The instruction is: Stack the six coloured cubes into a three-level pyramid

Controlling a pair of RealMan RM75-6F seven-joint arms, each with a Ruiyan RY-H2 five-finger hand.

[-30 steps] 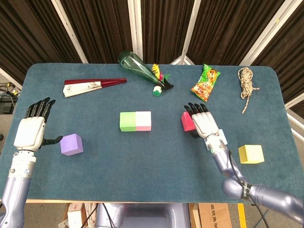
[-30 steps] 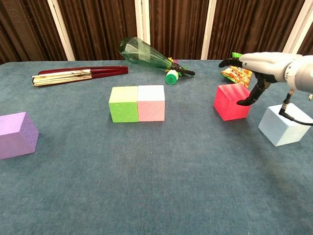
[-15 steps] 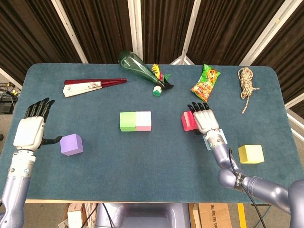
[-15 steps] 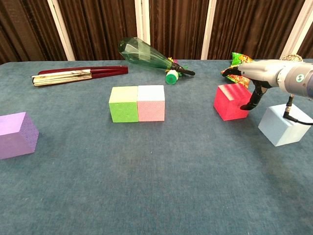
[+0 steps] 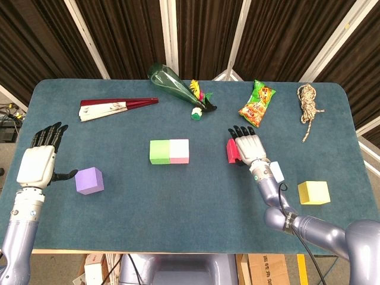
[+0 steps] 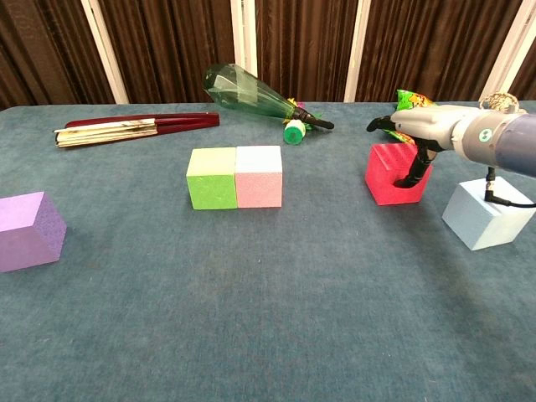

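A red cube (image 5: 231,151) (image 6: 392,177) sits right of centre. My right hand (image 5: 248,146) (image 6: 423,127) lies flat over its top with fingers stretched out, and the thumb hangs down against the cube's right side without gripping it. Green (image 5: 159,151) (image 6: 211,178) and pink (image 5: 179,151) (image 6: 258,176) cubes stand side by side, touching, mid-table. A light blue cube (image 5: 276,171) (image 6: 487,215) lies just to the right of my right wrist. The yellow cube (image 5: 313,192) is near the right front. My left hand (image 5: 38,160) is open beside the purple cube (image 5: 89,180) (image 6: 29,230), thumb pointing at it.
Along the back of the table (image 5: 196,202) lie a folded fan (image 5: 116,107), a green glass bottle (image 5: 175,86) on its side, a snack bag (image 5: 257,104) and a coil of rope (image 5: 307,104).
My right hand has slid left and now covers more of the red cube's top. The left hand and the other cubes have not moved.
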